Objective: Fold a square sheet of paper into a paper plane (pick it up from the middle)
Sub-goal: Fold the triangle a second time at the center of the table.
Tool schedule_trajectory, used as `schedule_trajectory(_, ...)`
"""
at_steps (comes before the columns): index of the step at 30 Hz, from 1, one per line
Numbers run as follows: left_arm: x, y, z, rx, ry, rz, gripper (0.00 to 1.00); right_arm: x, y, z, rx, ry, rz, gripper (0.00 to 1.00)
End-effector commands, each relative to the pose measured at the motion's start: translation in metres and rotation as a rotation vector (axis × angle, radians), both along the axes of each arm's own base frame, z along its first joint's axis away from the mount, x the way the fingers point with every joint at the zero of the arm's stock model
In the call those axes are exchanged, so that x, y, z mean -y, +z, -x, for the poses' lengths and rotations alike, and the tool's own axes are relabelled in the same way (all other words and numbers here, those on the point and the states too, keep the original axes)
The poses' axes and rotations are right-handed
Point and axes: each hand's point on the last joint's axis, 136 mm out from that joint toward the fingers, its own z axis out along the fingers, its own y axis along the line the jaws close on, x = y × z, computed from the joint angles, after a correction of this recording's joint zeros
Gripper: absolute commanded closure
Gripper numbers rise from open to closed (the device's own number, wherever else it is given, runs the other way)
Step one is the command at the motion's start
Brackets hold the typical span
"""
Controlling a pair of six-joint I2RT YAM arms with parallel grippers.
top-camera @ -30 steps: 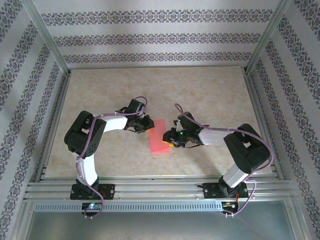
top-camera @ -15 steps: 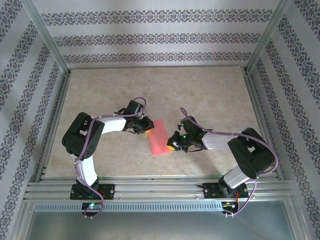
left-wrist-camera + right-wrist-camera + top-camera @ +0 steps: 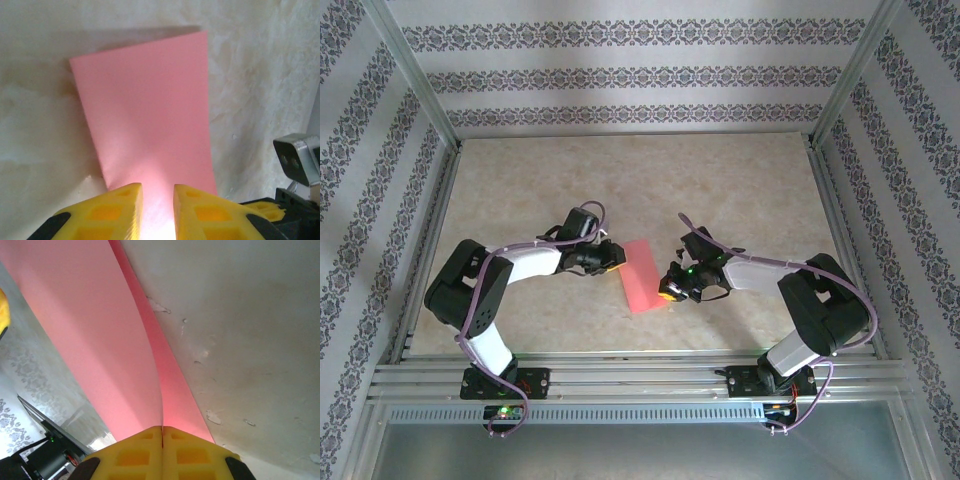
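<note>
Item: the square sheet of paper, salmon-pink, plain; count one.
Place: on the table, with one gripper at each side of the sheet.
Outline: seen from the top camera the sheet is a narrow oblong. Whether it is doubled over cannot be told there.
End effector, first: left gripper, at the sheet's left edge. Its two yellow fingers stand slightly apart, and the sheet shows through the gap unpinched.
End effector, second: right gripper, at the sheet's near right corner. Its two fingers are pressed together, pinching the sheet at their seam.
Arms: two.
Hidden: the sheet's edge behind the left fingers, and its corner under the right gripper from above.
Cut off: both pairs of fingers, by the lower frame edge in the wrist views.
Hard to make out: the jaw gaps from the top camera, which are too small.
Right wrist view adds: two pink surfaces, one raised and one low against the table, meeting at the closed fingers.
Left wrist view adds: the sheet's far edge and both far corners, and part of the right gripper beside the sheet's near corner.
</note>
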Motion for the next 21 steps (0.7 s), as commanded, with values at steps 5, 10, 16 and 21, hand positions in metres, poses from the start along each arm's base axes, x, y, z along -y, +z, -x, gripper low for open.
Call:
schedule_trajectory(5,0.018,-0.010,0.014,-0.019,-0.054,0.029,0.82,0.003,-0.001,-0.006,0.006,0.004,0.039,0.99)
schedule_trajectory(10,0.016,-0.019,0.021,-0.037,-0.052,0.016,0.84,0.002,0.000,-0.007,0.008,0.003,0.040,0.99)
schedule_trajectory(16,0.014,-0.032,0.024,-0.065,-0.051,-0.016,0.84,-0.006,0.009,-0.008,0.030,0.029,0.010,0.98)
schedule_trajectory(21,0.009,-0.040,0.025,-0.086,-0.051,-0.063,0.84,-0.021,0.024,-0.010,0.069,0.078,-0.055,0.97)
